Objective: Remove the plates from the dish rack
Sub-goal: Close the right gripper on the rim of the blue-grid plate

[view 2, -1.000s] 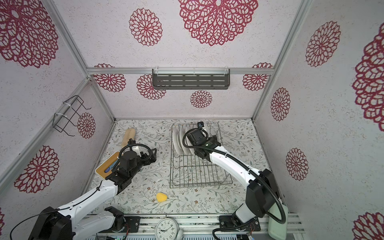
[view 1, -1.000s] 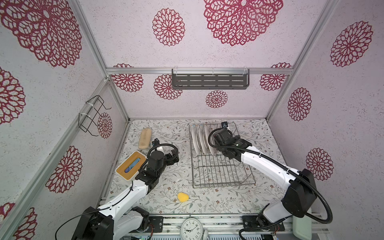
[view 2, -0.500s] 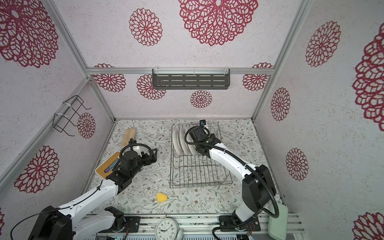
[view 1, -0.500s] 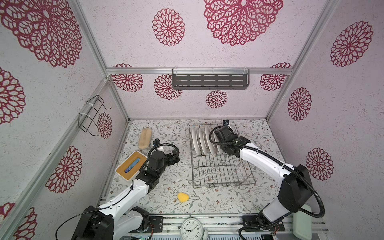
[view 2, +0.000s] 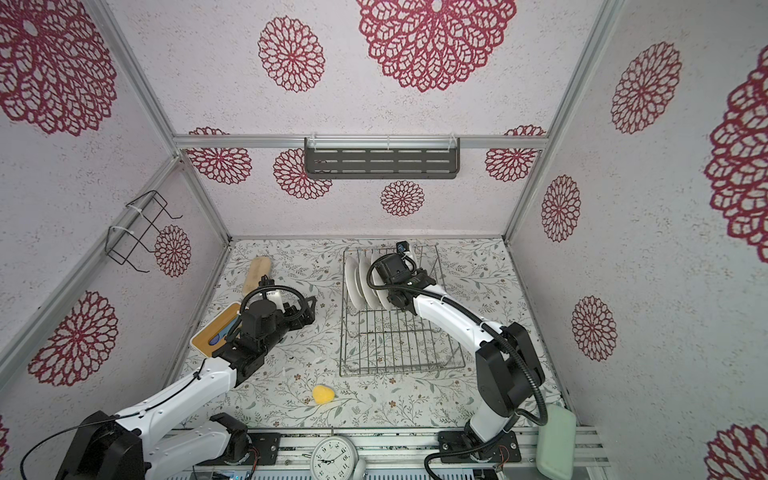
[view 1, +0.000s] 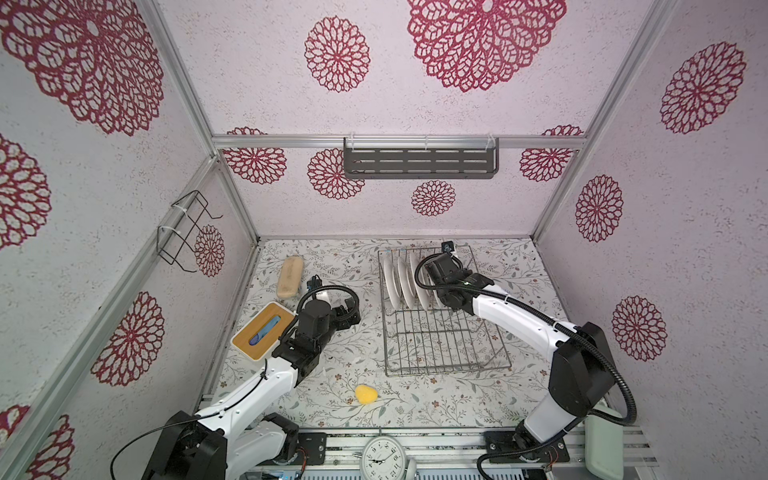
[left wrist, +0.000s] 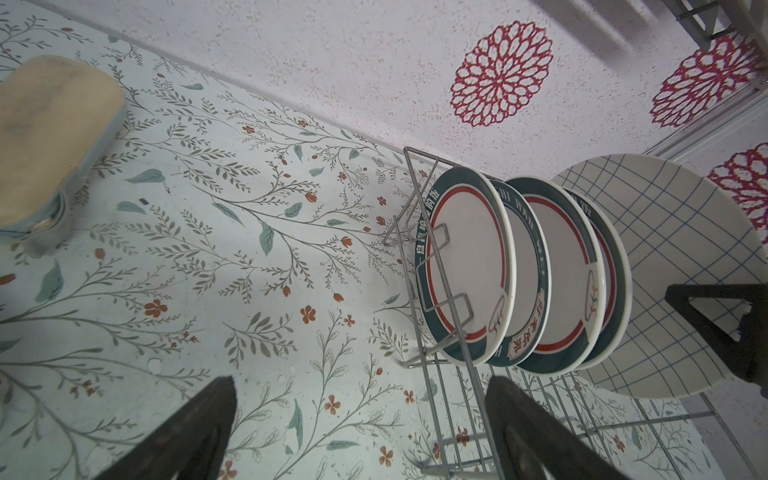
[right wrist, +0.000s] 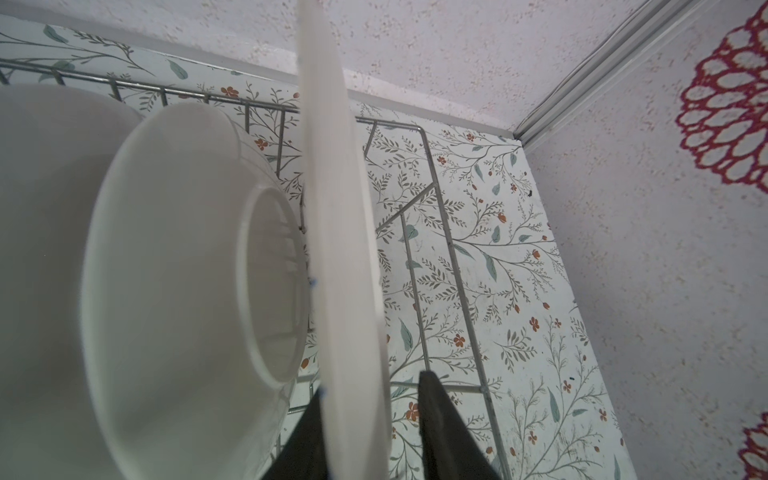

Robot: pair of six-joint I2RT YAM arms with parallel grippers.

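Black and spread wide, the left tool (view 1: 348, 319) hovers empty left of the dish rack (view 1: 441, 345). White plates (left wrist: 467, 270) stand upright between its far prongs (left wrist: 446, 239), rims exposed for pinching. The right tool (right wrist: 374, 384), set narrow, straddles the rightmost gridded plate (left wrist: 669, 266) at its rim, one finger clear.

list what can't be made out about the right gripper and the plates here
- right gripper jaws: in both top views, hidden under the right arm.
- grid plate face: right wrist view shows only its blurred edge.
- plates count: in a top view, the right arm covers those on the right.
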